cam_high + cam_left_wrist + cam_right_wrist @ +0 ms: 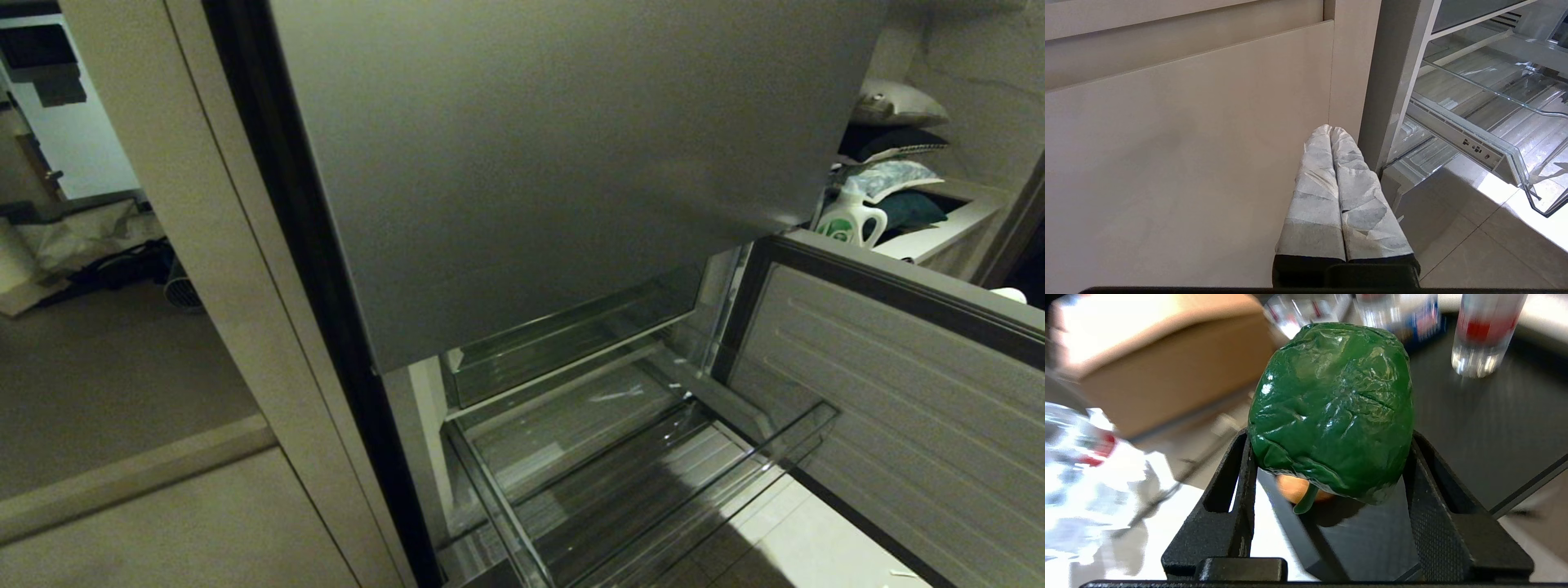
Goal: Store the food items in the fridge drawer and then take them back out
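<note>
The fridge drawer (653, 490) stands pulled out under the grey upper door, and its ribbed clear floor shows no food in either the head view or the left wrist view, so on this evidence the storing phase is either not begun or already undone; the pictures alone do not settle which. The right gripper (1331, 457) is out of the head view and is clamped on the green food item (1331, 408), one black finger pressed to each flank of it. That item is a dark green, glossy, rounded piece with a wrinkled, film-like skin and a short green stem hanging from its underside. An orange-tan patch (1294, 488) shows just beneath it, partly hidden; it may be the second food item, but this cannot be confirmed. Behind the gripper lie a cardboard box (1163, 363) and a clear bottle with a red label (1484, 330) on a dark surface, so the held item is well apart from the drawer. The left gripper (1331, 130) hangs parked beside the pale cabinet panel (1180, 143), its wrapped fingers pressed together and empty. The detergent jug (851, 219) sits on a shelf beyond the open lower door.
</note>
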Motion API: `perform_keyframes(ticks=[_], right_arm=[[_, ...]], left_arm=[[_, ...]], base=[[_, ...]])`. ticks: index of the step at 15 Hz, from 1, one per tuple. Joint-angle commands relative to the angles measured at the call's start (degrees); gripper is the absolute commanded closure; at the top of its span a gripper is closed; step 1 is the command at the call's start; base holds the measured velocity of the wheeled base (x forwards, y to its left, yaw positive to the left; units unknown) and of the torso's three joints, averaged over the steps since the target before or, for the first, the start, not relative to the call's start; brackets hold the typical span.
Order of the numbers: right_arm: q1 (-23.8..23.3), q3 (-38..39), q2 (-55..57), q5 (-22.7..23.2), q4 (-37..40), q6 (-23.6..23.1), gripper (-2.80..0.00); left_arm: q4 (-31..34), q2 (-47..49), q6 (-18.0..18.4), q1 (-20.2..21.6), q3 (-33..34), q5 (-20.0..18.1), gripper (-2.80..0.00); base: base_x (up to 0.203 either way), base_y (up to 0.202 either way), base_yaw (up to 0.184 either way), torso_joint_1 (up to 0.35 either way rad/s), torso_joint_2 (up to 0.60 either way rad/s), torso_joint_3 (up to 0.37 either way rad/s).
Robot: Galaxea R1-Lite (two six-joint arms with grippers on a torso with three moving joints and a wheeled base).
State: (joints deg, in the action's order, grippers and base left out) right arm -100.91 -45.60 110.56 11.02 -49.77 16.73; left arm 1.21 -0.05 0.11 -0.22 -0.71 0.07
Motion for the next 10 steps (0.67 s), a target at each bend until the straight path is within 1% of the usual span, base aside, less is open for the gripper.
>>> perform_keyframes(ticks=[1, 6, 10], right_arm=[[-1.04, -3.73, 11.18, 0.18, -0.8, 0.1, 0.0], [-3.98, -10.17, 19.76, 0.25, -1.09, -0.21, 0.0], [-4.92, -10.75, 21.09, 0.41, -1.12, -0.21, 0.0]], left_arm=[[0.02, 0.05, -0.02, -0.04, 0.0, 0.01, 0.0], [0.02, 0.05, -0.02, -0.04, 0.0, 0.01, 0.0], [0.02, 0.05, 0.07, -0.04, 0.0, 0.01, 0.0]], base=[[0.0, 0.0, 0.0, 0.0, 0.0, 0.0], [0.0, 0.0, 0.0, 0.0, 0.0, 0.0], [0.0, 0.0, 0.0, 0.0, 0.0, 0.0]])
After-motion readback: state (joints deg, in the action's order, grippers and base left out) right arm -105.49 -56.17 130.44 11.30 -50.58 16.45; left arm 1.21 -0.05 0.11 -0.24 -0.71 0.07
